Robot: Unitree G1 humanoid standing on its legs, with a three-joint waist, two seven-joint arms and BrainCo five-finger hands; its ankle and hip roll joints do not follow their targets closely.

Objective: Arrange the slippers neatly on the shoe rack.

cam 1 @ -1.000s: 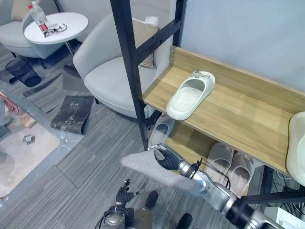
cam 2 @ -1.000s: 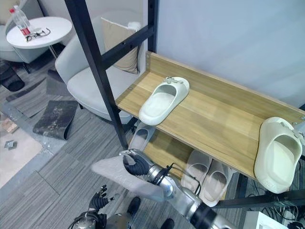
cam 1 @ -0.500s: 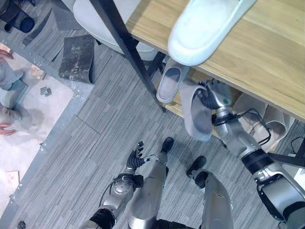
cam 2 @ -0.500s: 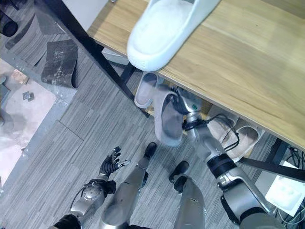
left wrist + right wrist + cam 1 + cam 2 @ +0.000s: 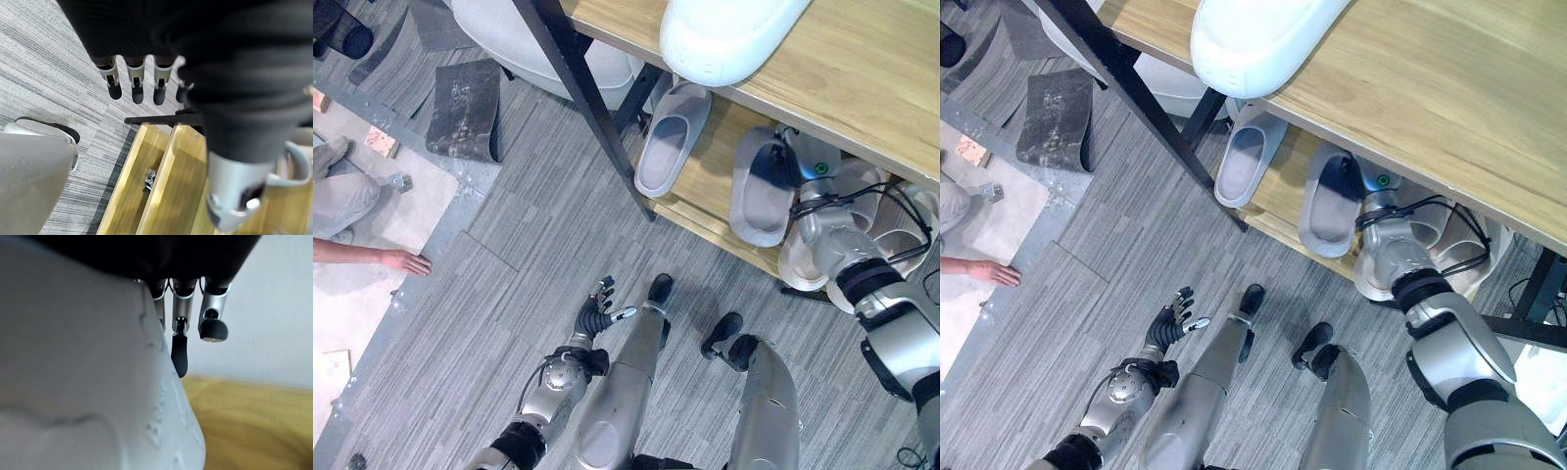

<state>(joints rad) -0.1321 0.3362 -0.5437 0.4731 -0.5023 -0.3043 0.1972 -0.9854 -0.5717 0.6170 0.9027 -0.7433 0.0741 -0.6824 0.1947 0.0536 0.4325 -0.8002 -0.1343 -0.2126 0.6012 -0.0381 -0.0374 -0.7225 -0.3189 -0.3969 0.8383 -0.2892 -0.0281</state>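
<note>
A grey slipper (image 5: 761, 192) lies on the wooden lower shelf (image 5: 716, 164) of the rack, its near end over the shelf's front edge. My right hand (image 5: 802, 166) is at its right side under the upper shelf (image 5: 871, 78), shut on it; the right wrist view has the slipper (image 5: 73, 382) close against my fingers (image 5: 183, 308). Another grey slipper (image 5: 672, 149) lies just to its left on the same shelf. Pale slippers (image 5: 891, 230) sit further right. A white slipper (image 5: 724, 34) rests on the upper shelf. My left hand (image 5: 598, 313) hangs low over the floor, open and holding nothing.
A black rack post (image 5: 579, 103) slants down to the floor left of the slippers. A white armchair (image 5: 533, 39) and a dark mat (image 5: 465, 106) lie beyond it. A person's hand (image 5: 406, 262) rests on the floor at the far left.
The camera has tipped further down. My right hand has carried the grey slipper from in front of the rack onto the lower shelf. A person's arm has reached onto the floor at left.
</note>
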